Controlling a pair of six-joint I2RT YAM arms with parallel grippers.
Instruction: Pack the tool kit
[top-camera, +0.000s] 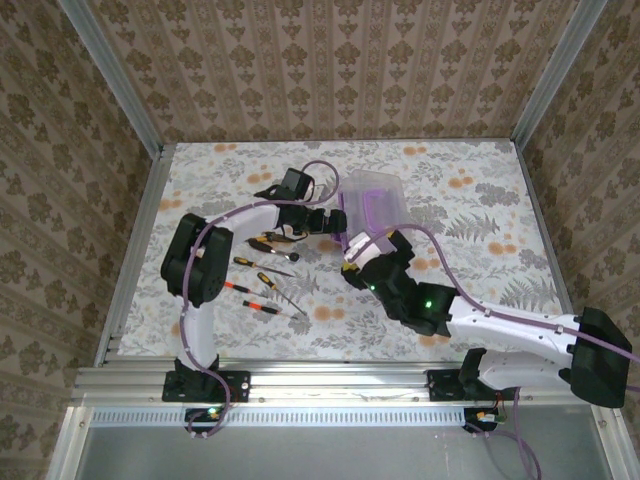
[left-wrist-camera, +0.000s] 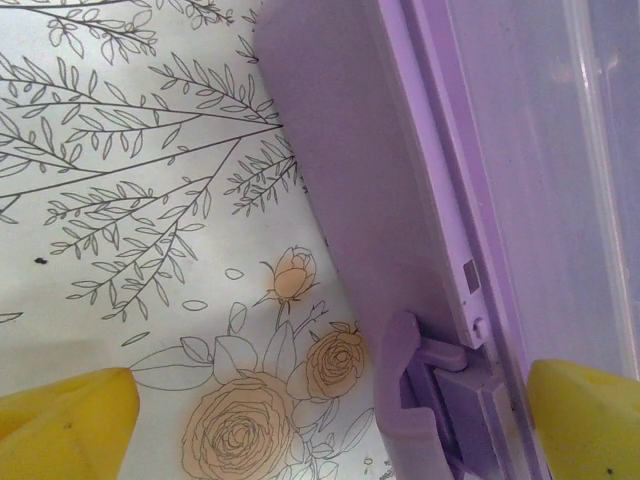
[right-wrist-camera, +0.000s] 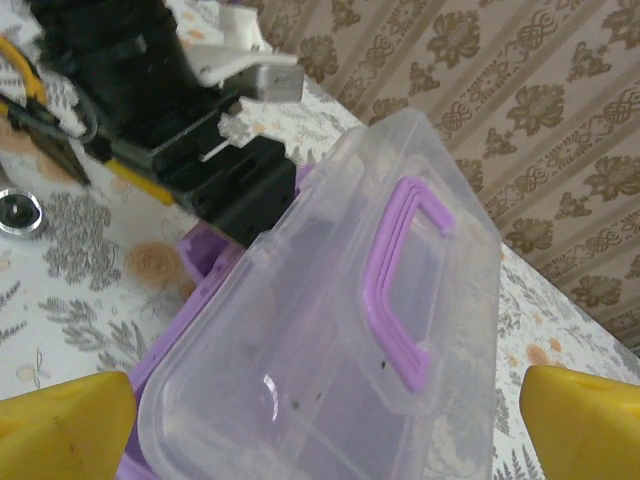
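1 purple box (left-wrist-camera: 340, 200), 1 clear lid (right-wrist-camera: 300, 380), 1 purple handle (right-wrist-camera: 378, 285); about 5 hand tools (top-camera: 262, 307) beside it; left gripper (left-wrist-camera: 330, 430) and right gripper (right-wrist-camera: 320, 430) both gape wide, empty

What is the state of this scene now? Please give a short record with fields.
box: purple tool box, its clear lid seemingly shut
tools: screwdrivers lying loose on the table, left of the box
left gripper: open, astride the box edge
right gripper: open, lid between its fingers, no contact seen
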